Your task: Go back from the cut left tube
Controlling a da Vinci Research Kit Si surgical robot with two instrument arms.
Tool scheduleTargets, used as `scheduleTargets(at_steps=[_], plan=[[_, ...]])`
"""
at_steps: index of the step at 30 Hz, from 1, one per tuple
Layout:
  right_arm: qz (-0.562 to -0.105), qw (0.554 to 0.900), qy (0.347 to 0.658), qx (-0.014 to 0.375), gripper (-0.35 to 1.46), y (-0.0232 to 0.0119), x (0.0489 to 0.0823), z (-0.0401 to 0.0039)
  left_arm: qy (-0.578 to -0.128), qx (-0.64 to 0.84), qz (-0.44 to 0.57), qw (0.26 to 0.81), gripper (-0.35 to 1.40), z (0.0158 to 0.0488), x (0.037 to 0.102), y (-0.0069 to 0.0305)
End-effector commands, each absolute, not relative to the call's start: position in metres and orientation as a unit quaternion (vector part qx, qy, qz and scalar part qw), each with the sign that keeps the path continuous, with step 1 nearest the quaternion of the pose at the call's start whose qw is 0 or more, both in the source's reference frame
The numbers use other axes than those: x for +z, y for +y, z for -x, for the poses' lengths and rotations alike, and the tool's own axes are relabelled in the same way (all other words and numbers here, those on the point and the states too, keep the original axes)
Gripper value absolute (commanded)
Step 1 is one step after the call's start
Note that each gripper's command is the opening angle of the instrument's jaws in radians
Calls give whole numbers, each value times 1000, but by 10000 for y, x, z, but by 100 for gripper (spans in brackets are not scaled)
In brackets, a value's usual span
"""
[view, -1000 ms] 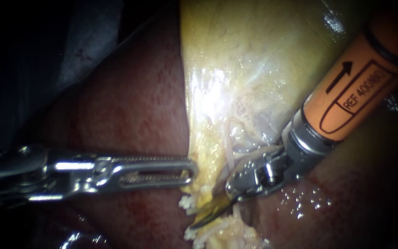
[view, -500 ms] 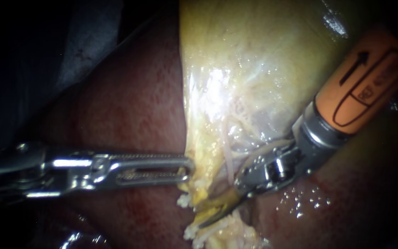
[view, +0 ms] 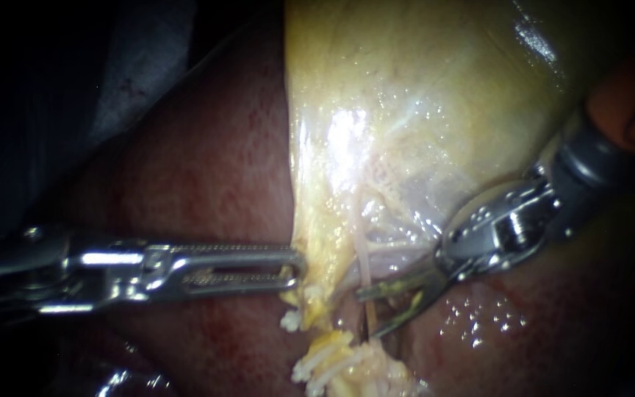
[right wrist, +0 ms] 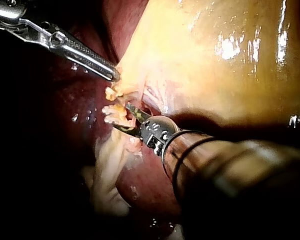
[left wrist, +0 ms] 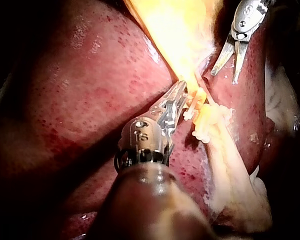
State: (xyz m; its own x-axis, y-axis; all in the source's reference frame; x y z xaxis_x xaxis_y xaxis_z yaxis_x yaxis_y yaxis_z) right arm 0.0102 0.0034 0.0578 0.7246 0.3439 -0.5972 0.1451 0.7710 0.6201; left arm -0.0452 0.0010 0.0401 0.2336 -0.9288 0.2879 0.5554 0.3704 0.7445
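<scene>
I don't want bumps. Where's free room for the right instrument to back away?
Free: bare liver above the left instrument, and the wide gallbladder above the right instrument. Crowded: around the tube, where both instruments meet.

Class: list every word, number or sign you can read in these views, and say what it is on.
Only a few letters can be read.
Left instrument: stamped mark on its joint, ends in what looks like 's', the rest too small to read.
Right instrument: stamped 'S' on its joint.
Liver, gallbladder: no text.

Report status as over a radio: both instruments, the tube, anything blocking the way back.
Left instrument pincer shut on gallbladder edge. Right instrument blades open, empty. Pale tube just by the blades; cut ends unclear. Way back looks free.
</scene>
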Motion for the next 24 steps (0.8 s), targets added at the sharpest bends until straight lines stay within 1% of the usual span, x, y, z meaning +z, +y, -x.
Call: scheduleTargets(at_steps=[1,4,9,12,17,24], plan=[[-330,867,368,58,62,39,575,-99,-366,-500,-255,743,-35,452,401,10],[-318,869,374,61,64,53,564,-91,-366,-500,-255,743,-35,452,401,10],[-301,866,393,65,76,70,552,-81,-366,-500,-255,743,-35,453,401,10],[-293,868,395,67,81,77,547,-75,-366,-500,-255,743,-35,453,401,10],[-281,872,396,70,84,88,539,-63,-366,-500,-255,742,-35,453,401,10],[-268,873,399,78,84,101,529,-46,-365,-500,-256,742,-35,454,399,14]])
